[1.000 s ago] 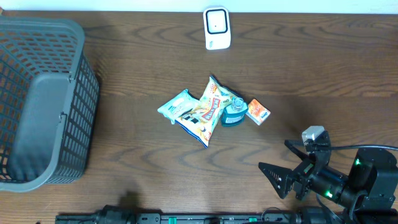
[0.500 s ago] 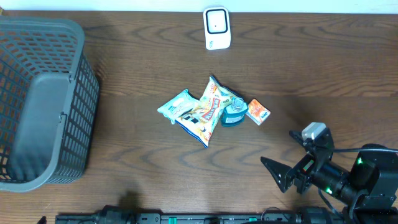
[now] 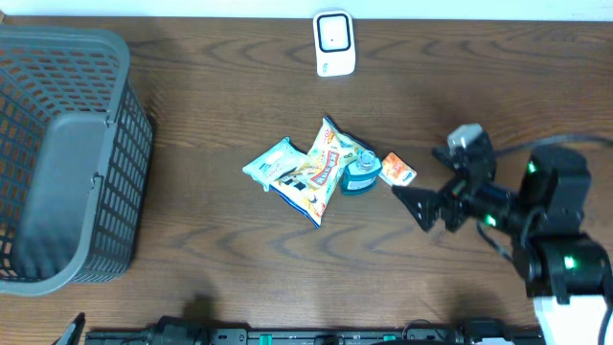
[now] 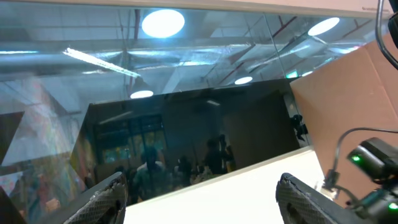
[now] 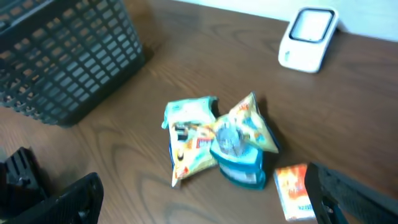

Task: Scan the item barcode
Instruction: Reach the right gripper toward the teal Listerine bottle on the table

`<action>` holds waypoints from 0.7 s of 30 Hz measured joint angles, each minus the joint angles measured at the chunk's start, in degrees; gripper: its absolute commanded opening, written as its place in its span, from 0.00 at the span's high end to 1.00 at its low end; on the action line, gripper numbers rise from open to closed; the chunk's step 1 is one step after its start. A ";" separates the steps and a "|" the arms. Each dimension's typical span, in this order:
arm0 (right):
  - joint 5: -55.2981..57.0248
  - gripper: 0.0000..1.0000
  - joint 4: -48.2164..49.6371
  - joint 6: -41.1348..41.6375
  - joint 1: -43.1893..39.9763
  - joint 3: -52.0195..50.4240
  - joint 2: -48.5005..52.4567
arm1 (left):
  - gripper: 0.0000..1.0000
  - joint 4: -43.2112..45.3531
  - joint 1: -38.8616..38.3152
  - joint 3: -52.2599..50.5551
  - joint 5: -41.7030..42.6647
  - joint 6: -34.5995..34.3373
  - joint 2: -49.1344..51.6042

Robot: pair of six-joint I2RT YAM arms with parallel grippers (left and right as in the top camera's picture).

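A small pile of items lies mid-table: a pale teal packet (image 3: pixel 273 161), a yellow snack bag (image 3: pixel 326 168), a teal tub (image 3: pixel 362 173) and a small orange box (image 3: pixel 397 172). The white scanner (image 3: pixel 334 43) stands at the far edge. My right gripper (image 3: pixel 414 174) is open just right of the orange box, pointing left at the pile. In the right wrist view the orange box (image 5: pixel 293 190) lies close to the right finger and the teal tub (image 5: pixel 239 162) ahead, with nothing between the right gripper (image 5: pixel 202 186) fingers. My left gripper (image 4: pixel 202 190) is open and empty, aimed up at the ceiling.
A large dark grey mesh basket (image 3: pixel 67 153) fills the left side of the table, seen also as the basket (image 5: pixel 62 50) in the right wrist view. The scanner (image 5: pixel 308 38) sits beyond the pile. Bare wood surrounds the pile.
My right arm has swung from the front right corner up and left, ending beside the orange box. Its jaws stayed open. The pile has not moved; the left gripper has moved slightly.
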 measured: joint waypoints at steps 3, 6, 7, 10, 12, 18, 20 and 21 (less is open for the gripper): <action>1.01 0.01 -0.20 -0.61 2.78 7.17 6.78 | 0.23 0.00 0.37 0.00 0.00 0.00 0.00; 3.26 0.01 -4.68 -2.40 5.40 14.01 12.35 | 0.23 -0.07 0.37 -0.02 0.00 0.00 0.00; 4.74 0.01 -7.78 -3.98 6.78 17.40 15.13 | 0.23 -0.02 0.37 -0.02 0.00 0.00 0.00; 9.03 0.01 -17.97 -10.54 10.03 25.73 22.49 | 0.23 -0.04 0.37 -0.15 0.00 0.00 0.00; 11.47 0.01 -25.00 -16.31 11.56 30.62 26.71 | 0.23 0.00 0.37 -0.33 0.00 0.00 0.00; 20.79 0.01 -26.18 -25.42 12.94 36.00 33.75 | 0.23 0.02 0.37 -1.92 0.00 0.00 0.00; 22.49 0.01 -25.77 -26.67 12.94 36.02 34.97 | 0.23 -0.02 0.37 -2.49 0.00 0.00 0.00; 22.49 0.01 -25.97 -27.32 12.94 36.02 35.43 | 0.23 -0.02 0.37 -2.67 0.00 0.00 0.00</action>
